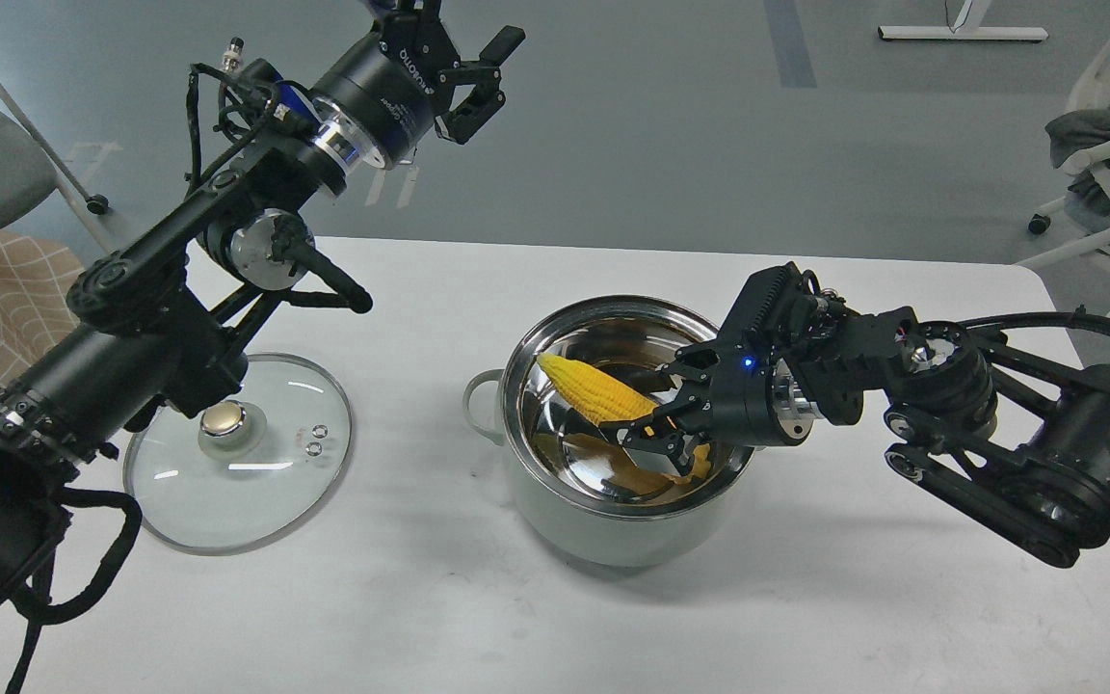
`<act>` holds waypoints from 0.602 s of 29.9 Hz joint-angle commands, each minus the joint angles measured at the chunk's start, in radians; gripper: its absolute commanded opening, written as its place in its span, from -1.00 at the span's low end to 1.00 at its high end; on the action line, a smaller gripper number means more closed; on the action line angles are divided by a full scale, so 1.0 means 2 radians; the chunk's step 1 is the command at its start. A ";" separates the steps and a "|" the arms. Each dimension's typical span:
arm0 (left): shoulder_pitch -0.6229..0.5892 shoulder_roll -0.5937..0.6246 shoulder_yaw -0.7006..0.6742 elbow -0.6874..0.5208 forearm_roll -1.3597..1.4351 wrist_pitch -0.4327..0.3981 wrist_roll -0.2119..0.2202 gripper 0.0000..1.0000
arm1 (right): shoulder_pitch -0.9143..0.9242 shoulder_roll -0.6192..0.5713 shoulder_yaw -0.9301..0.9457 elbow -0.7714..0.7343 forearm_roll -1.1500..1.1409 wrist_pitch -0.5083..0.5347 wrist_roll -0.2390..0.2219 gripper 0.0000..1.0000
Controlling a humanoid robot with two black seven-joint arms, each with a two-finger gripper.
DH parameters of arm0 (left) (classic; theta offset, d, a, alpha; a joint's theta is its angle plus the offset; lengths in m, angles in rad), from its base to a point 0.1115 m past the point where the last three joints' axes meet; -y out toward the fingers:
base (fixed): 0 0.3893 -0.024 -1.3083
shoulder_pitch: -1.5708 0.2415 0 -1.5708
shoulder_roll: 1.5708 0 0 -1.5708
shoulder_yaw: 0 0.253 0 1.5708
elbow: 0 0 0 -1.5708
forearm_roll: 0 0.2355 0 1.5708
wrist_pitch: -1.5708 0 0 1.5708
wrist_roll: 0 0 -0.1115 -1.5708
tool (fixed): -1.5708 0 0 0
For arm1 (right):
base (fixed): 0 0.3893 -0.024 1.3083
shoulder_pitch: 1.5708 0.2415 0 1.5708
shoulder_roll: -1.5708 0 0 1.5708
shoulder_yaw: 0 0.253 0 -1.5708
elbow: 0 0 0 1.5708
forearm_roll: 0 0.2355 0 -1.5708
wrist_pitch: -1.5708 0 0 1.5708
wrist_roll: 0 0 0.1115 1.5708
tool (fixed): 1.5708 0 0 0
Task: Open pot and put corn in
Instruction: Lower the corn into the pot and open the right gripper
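Nearest the camera: bare front edge of the white worktop (555, 627), with the thick upper part of the left arm crossing its front-left corner.

Right fingers (663, 420): letting go of the corn (595, 388) at its thick end, inside the mouth of the pot (603, 520). The cob's pointed tip aims up and left, toward the pot's far-left rim; the butt end sits low over the steel floor. Cannot tell whether the cob touches the bottom; a yellow reflection shows beneath it. The grip at the butt let that end go in first, and the tilt suits a cob about as long as the pot is wide.

Outward: the right wrist reaches in over the pot's right rim from the right edge of the worktop, body of the gripper just above the rim.

Pot stands near the worktop's middle, open, one loop handle showing on its left.

Glass lid (239, 453), gold knob up, lies flat toward the left edge, well apart from the pot. Likely parked there to keep the opening clear.

Left fingers (474, 75): released, holding nothing, raised high beyond the worktop's back edge, out of the way.

Judgement: lid step done; corn is in the pot and being let go.
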 commanded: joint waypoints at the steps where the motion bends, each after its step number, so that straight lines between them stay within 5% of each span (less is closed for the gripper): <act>1: 0.000 0.000 -0.001 0.000 0.000 0.000 0.000 0.88 | 0.000 0.000 0.010 0.002 0.000 0.000 0.001 0.92; 11: 0.000 0.004 0.000 0.003 0.000 0.001 0.000 0.91 | 0.025 0.001 0.149 -0.022 0.006 0.000 0.004 1.00; 18: 0.000 0.007 -0.013 0.024 -0.001 0.003 -0.006 0.95 | 0.145 0.007 0.249 -0.238 0.112 0.000 0.017 1.00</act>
